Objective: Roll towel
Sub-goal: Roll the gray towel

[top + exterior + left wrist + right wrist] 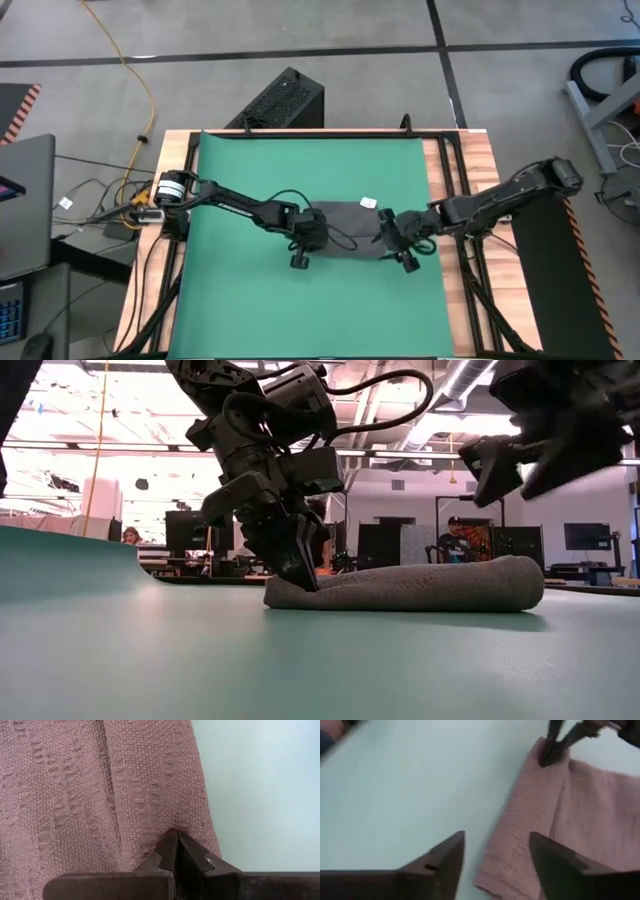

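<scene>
Towel [347, 222]: dark grey cloth at the middle of the green mat [250, 170], partly rolled into a low flattened bundle; small white tag [368, 202] at its far edge, toward the right end.
Long axis: runs left to right across the mat, one end toward each arm; in the low view the bundle [420, 586] lies flat, its right end rounded and thicker, its left end thin.
Left gripper [312, 240]: down at the towel's left end, fingers [175, 851] pressed together, pinching the cloth edge; the low view shows the tips [298, 565] touching the thin end of the towel.
Right gripper [398, 240]: at the towel's right end, lifted off the cloth in the low view [520, 455]; fingers [445, 855] spread, holding nothing, with the towel's edge [520, 850] between and beyond them.
Mat: covers most of the wooden table [485, 160]; left edge curls up in the low view.
Containers: none in view.
Background: a person [455, 540] seated far behind the table, low view only.
</scene>
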